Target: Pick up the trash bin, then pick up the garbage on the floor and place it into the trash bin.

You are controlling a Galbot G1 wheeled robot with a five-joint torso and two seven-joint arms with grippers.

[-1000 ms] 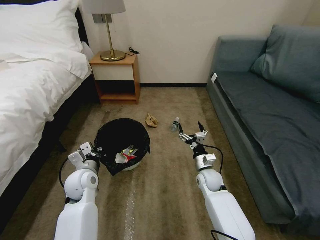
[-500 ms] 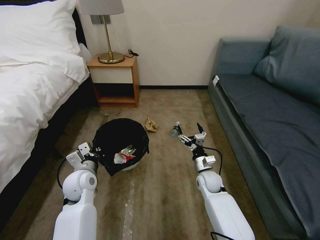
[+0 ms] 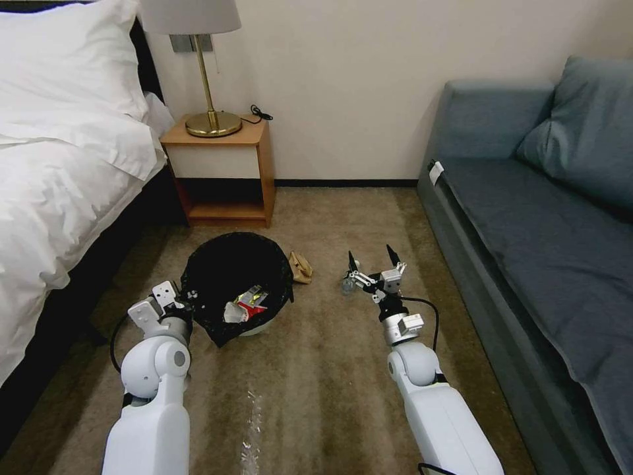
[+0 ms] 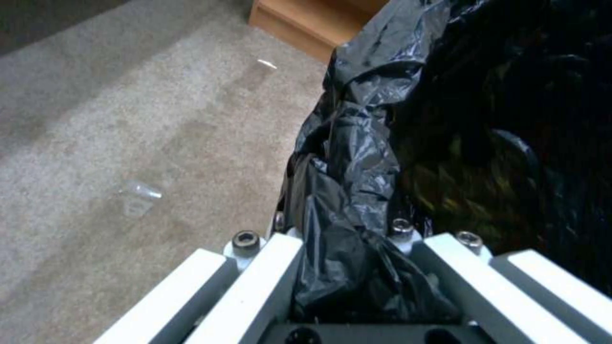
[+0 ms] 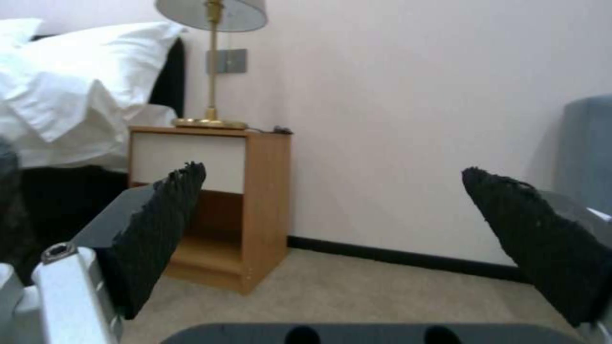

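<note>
The little clear bottle (image 3: 345, 284) was lying on the carpet right by the tip of the right claw (image 3: 370, 258), between the bin and the sofa (image 3: 527, 218). My guess is it's super light and slick, so it'd squirt out of a sloppy pinch; grabbing across the middle of the body looks safest. The paper wad (image 3: 301, 267) sat just beside the bin's rim (soft, crushable, easy grab anywhere). The right claw was spread wide with nothing in it, fingers (image 5: 159, 229) pointing toward the back wall. The left claw (image 4: 357, 267) was clenched on the bin (image 3: 239, 285), pinching the black bag liner (image 4: 357, 157) at the near rim. A red-and-white carton (image 3: 253, 305) and a shiny wrapper (image 3: 249, 295) were already inside.
</note>
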